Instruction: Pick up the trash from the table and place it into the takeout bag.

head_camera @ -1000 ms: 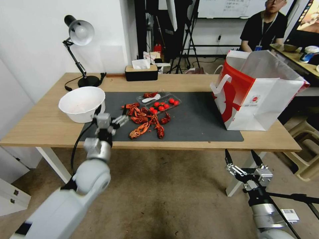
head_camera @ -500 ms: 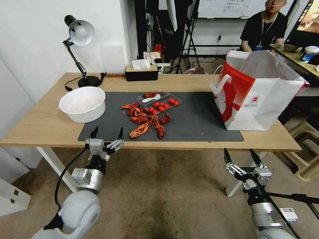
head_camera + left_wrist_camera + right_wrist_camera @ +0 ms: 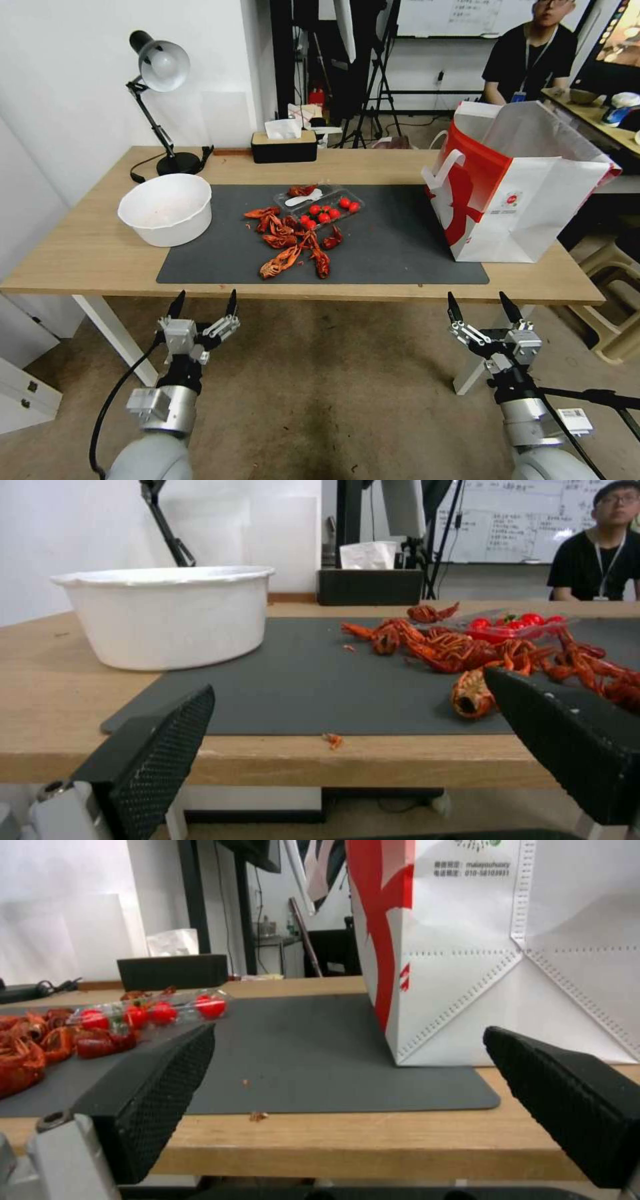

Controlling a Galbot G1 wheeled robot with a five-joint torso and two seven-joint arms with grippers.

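The trash on the table (image 3: pixel 87 253) is a heap of red crayfish shells (image 3: pixel 290 243) (image 3: pixel 453 647) and a clear plastic tray (image 3: pixel 320 203) (image 3: pixel 153 1012) of cherry tomatoes with a white spoon, both on the dark grey mat (image 3: pixel 393 247). A white bowl (image 3: pixel 165 208) (image 3: pixel 167 615) stands at the mat's left end. The red-and-white takeout bag (image 3: pixel 513 187) (image 3: pixel 467 950) stands open at the right end. My left gripper (image 3: pixel 205 303) (image 3: pixel 350 685) is held open just above table height, in front of the table's front edge, left of centre. My right gripper (image 3: pixel 481 307) (image 3: pixel 347 1032) is open too, short of the edge in front of the bag.
A desk lamp (image 3: pixel 160 67) and a black tissue box (image 3: pixel 283 143) stand along the table's far side. Plastic stools (image 3: pixel 613 293) sit on the floor at the right, a white cabinet (image 3: pixel 27 393) at the left. Bare floor lies before the table.
My left arm has dropped from beside the white bowl down and back to in front of the table's front edge, still open. The right arm has barely shifted.
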